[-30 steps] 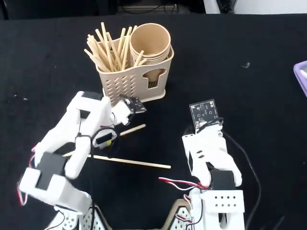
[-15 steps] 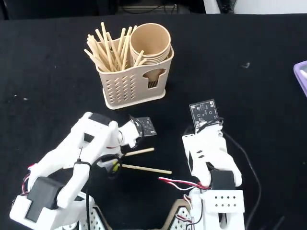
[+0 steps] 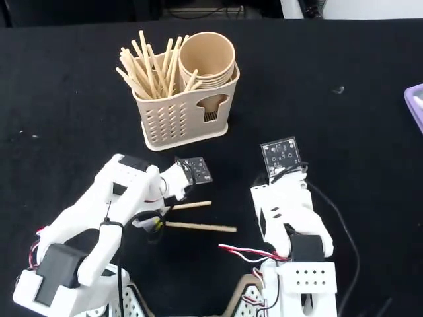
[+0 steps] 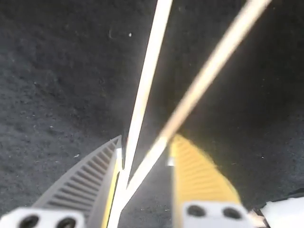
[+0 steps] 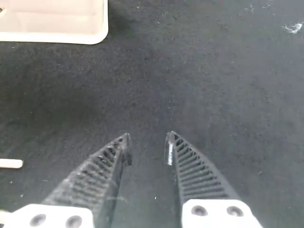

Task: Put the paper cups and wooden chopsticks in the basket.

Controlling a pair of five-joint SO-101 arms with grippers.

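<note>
A robotics lab bench.
A white plastic left arm (image 3: 99, 211) and right arm (image 3: 291, 218), with a bare circuit board (image 3: 283, 153) and loose red and black wires (image 3: 248, 252), stand at 6 o'clock on a table (image 3: 344, 132) draped in black cloth. Dark gear with cables (image 3: 198, 12) lines the 12 o'clock edge, and a purple bin (image 3: 415, 102) sits at 3 o'clock.

— What is everything resting on?
— A table (image 3: 330, 59) under a black cloth. A pale slotted basket (image 3: 187, 115) stands on it.
— Anything loose on the cloth?
— Two wooden chopsticks (image 3: 201, 227) lie close together on the near side of the basket, apart from it and almost parallel.
— And off to the side?
— A small pale speck (image 3: 338, 90) lies to the basket's right. Far beyond it, at the table's edge, is the corner of a purple thing (image 3: 415, 102).
</note>
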